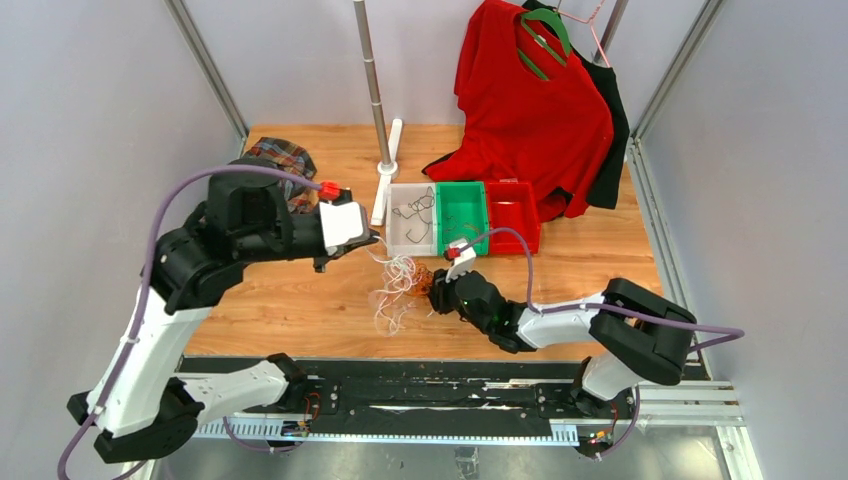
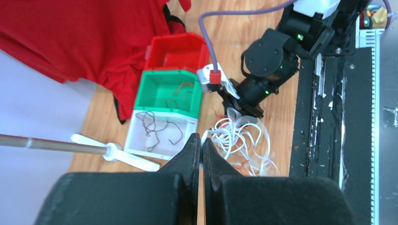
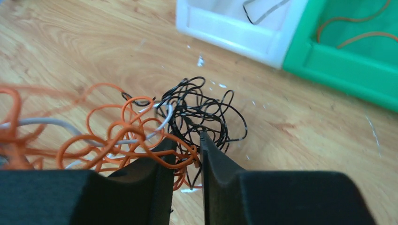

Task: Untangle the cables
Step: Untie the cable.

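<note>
Three bins [image 2: 166,109] beyond cables [image 1: 398,283]; left tool [image 2: 202,151] pressed together, right tool [image 3: 187,138] slightly spread.

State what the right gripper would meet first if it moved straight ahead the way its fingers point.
Probably the orange cable loops, crossing between the right gripper's fingers; the black cable tangle lies just beyond, though depth is unclear.

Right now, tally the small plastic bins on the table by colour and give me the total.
white bin: 1
green bin: 1
red bin: 1
Total: 3
</note>
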`<state>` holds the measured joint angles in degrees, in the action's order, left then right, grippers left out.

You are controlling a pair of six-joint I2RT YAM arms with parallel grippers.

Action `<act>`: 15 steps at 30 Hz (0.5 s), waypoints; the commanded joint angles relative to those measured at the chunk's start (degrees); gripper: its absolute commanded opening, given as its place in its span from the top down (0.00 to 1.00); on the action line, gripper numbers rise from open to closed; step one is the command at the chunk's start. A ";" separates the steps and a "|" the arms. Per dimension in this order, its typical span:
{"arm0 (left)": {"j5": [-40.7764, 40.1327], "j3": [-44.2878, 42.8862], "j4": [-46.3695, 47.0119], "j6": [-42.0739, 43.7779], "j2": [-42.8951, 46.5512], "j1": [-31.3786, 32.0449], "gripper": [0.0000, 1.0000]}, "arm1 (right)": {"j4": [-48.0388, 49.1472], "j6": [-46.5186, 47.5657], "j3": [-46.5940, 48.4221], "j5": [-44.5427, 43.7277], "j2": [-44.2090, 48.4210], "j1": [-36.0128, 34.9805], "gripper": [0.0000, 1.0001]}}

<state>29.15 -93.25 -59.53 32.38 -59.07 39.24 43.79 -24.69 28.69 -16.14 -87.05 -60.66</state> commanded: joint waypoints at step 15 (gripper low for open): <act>-20.30 -28.15 1.05 16.12 -3.95 0.48 1.00 | -10.03 -0.45 -9.07 -11.79 7.43 1.00 0.98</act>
<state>16.60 -113.47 -62.26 42.39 -61.87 39.46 38.11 -24.84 21.08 -23.24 -79.77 -60.31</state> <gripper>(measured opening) 0.020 0.107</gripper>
